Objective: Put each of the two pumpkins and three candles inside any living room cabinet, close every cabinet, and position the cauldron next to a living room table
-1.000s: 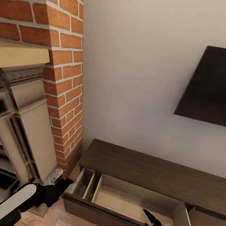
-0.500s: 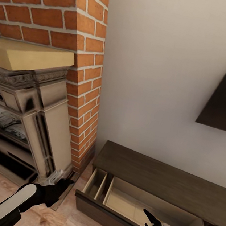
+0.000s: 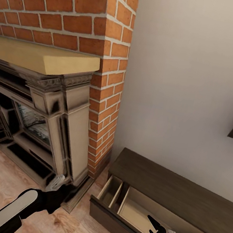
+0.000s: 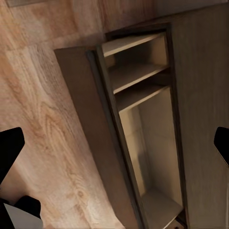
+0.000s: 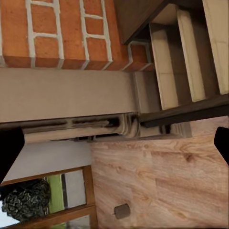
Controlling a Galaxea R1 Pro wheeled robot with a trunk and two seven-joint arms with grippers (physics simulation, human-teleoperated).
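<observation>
Brick fireplace (image 3: 55, 95) left, cabinet (image 3: 172, 190) drawer (image 3: 130, 213) open and bare; both end effectors wide, holding nothing; pumpkins, candles unstored.

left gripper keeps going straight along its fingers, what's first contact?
Likely the open drawer of the cabinet: the left gripper is open and the left wrist view centres on the drawer's pale interior and dark front edge. Depth unclear.
</observation>
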